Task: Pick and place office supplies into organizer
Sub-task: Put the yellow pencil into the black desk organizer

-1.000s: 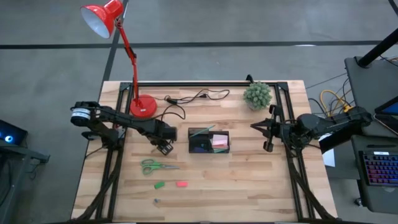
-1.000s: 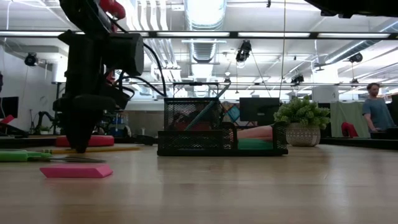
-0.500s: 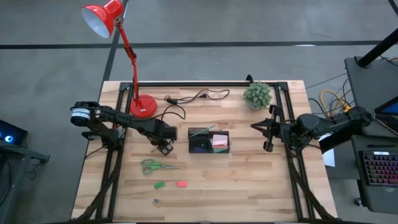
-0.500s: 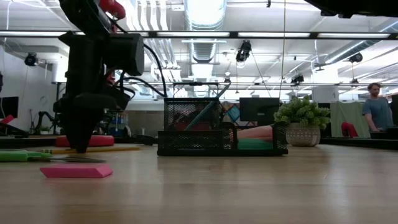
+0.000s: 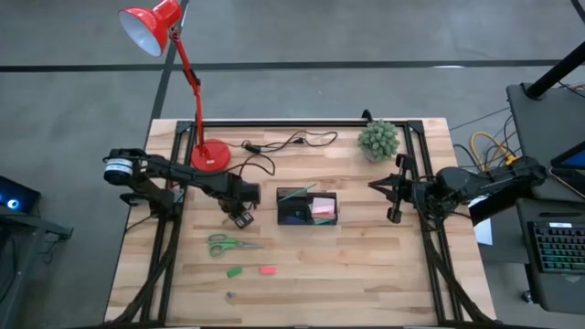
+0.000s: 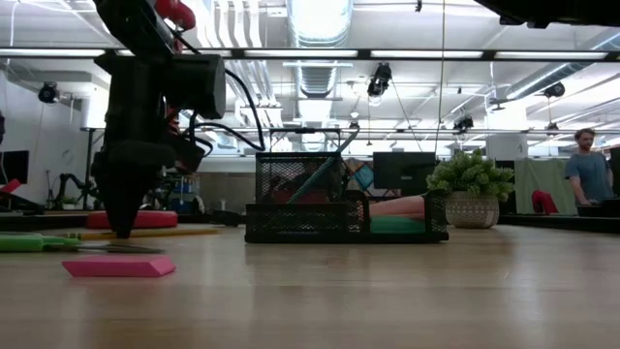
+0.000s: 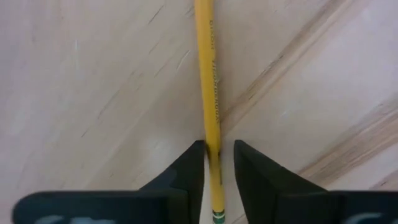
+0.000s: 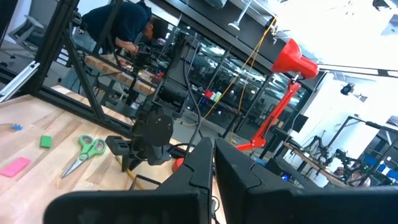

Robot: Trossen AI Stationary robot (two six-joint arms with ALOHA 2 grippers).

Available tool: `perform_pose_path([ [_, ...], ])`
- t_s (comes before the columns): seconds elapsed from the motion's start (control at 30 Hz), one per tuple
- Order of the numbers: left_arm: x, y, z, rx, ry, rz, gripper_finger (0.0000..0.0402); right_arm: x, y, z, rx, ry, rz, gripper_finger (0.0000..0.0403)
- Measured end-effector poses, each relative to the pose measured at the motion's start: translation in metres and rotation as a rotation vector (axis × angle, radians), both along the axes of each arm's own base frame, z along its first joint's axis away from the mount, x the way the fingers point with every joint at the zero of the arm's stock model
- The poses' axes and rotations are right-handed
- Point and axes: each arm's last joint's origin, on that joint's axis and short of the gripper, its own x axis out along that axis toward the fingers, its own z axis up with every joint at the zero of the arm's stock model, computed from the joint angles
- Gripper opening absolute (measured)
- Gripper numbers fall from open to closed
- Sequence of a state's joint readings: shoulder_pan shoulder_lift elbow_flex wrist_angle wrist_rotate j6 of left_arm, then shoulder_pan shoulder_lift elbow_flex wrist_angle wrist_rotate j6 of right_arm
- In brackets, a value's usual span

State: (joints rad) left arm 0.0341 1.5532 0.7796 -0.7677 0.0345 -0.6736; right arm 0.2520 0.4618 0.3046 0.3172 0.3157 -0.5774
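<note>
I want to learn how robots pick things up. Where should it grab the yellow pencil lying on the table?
Probably along its bare shaft, from straight above. The pencil lies flat on the table, thin and straight, so fingers either side can pinch across it. The left end effector already straddles it that way.

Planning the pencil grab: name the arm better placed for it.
Left. The left gripper already straddles the yellow pencil, fingers either side, near the organizer. The right gripper waits at the table's right edge.
</note>
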Motion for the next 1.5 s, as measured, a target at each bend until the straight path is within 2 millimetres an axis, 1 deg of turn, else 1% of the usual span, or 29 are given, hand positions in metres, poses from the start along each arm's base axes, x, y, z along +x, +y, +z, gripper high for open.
perform_pose_path([
  [0.27,-0.002,0.005,-0.001,-0.009,0.009,0.023,0.0012,0.000,0.000,0.000,0.001,-0.001,0.000,0.0008],
  [0.33,-0.004,0.006,-0.003,-0.009,0.015,0.028,0.0005,0.000,0.000,0.000,0.001,-0.001,0.000,0.0008],
  [0.7,-0.007,0.008,-0.006,-0.023,0.027,0.034,0.0002,0.000,0.000,0.000,0.001,-0.001,0.000,0.0008],
  [0.87,-0.008,0.008,0.002,-0.023,0.001,0.030,0.0001,0.000,0.000,0.000,0.001,-0.001,0.000,0.0008],
  [0.97,-0.014,0.008,0.006,-0.014,0.025,0.031,0.0001,0.000,0.000,0.000,0.001,-0.001,0.000,0.0008],
  [1.07,-0.015,0.008,0.013,-0.012,0.002,0.036,0.0000,0.000,0.000,0.000,0.001,-0.001,0.000,0.0008],
  [1.17,-0.019,0.007,0.015,-0.013,0.026,0.037,0.0000,0.000,0.000,0.000,0.001,0.000,0.000,0.0008],
  [1.5,-0.021,0.007,0.026,-0.010,-0.032,0.037,0.0000,0.000,0.000,0.000,0.001,0.000,0.001,0.0008],
])
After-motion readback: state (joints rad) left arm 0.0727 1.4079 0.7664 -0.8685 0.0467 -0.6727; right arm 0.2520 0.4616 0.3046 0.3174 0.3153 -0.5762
